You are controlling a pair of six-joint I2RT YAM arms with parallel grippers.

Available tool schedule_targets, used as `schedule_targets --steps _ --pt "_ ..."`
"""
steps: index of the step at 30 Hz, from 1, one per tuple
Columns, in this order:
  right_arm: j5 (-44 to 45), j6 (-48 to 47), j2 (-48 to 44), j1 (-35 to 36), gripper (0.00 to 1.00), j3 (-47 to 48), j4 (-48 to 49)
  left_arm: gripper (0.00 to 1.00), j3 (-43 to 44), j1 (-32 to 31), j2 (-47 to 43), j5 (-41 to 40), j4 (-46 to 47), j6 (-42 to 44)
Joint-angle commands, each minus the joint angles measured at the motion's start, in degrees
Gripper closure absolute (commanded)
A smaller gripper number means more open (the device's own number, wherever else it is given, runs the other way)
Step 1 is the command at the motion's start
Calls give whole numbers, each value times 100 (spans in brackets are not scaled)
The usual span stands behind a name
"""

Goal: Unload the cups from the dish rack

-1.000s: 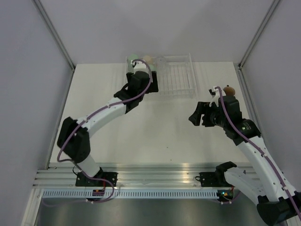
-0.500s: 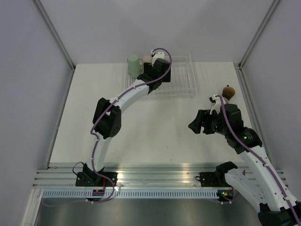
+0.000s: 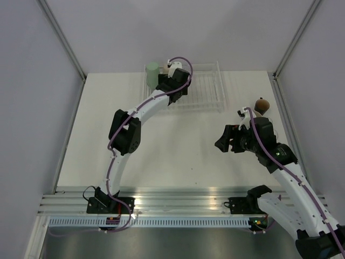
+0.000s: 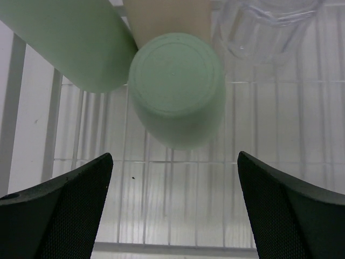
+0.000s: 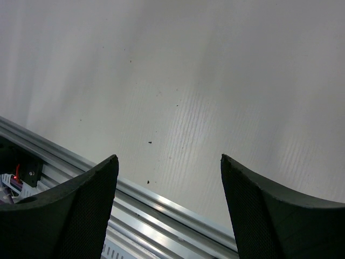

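Over the left end of the flat white wire-grid dish rack (image 3: 205, 89), the left gripper (image 4: 173, 162) hangs with its two black fingers (image 4: 64, 210) spread wide, grasping nothing. Between those fingers and a little ahead of their tips, a mint green tapered tumbler (image 4: 177, 86) sits on the rack's wires, its closed round base turned toward the wrist camera. Packed behind it, in the rack's far left corner, are a second mint green tumbler (image 4: 70, 43) on the left and a beige tumbler (image 4: 167, 16) in the middle. Whether they touch the first one I cannot tell. A clear see-through tumbler (image 4: 264, 21) stands just to the right of the beige one, also on the rack.

Well apart from the rack, off its near right corner, the right gripper (image 3: 222, 139) hovers above the white table (image 3: 183, 156), its fingers parted and holding nothing. A small dark brown cup (image 3: 262, 103) stands on the table off the rack's right side, just behind the right arm's wrist.
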Motion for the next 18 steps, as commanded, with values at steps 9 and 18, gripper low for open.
schedule_targets --steps 9,18 --pt "-55 12 36 16 22 -11 136 0 726 440 780 647 1022 660" --pt "-46 39 36 24 26 -38 127 8 507 440 780 983 1252 529"
